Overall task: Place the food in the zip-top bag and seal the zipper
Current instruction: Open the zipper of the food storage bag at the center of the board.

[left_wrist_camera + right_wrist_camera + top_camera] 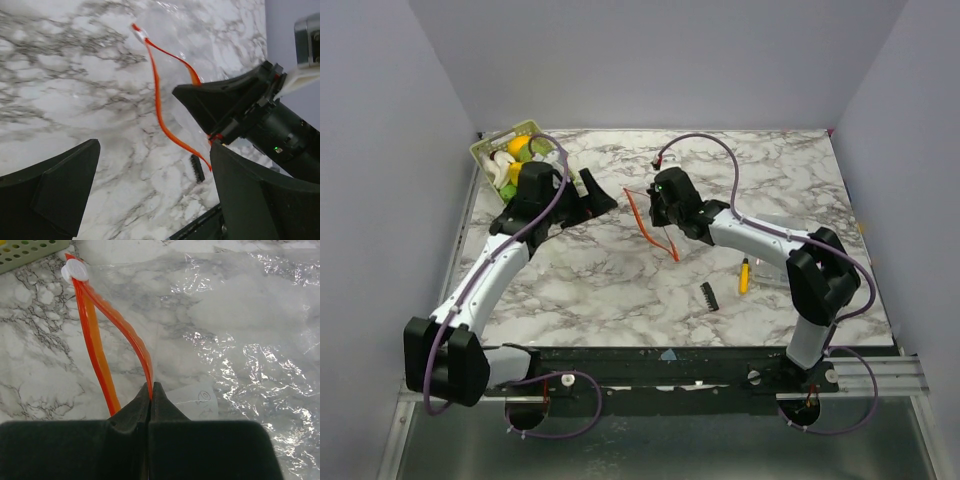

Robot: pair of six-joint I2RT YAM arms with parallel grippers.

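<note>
My right fingers (pixel 200 445) are pressed together on one lip of the zipper (pixel 95 355) — it props the zip-top bag (pixel 240 340) open just ahead of my spread, empty left fingers (pixel 55 190); the food (pixel 518 146) sits in the basket (pixel 485 148) behind them — best to hold that lip high and taut.

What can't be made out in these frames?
- Food, top view: left arm covers part of the basket; count unclear.
- Zip-top bag, right wrist view: cut off by the right edge.
- Small black object, top view: too small to identify.
</note>
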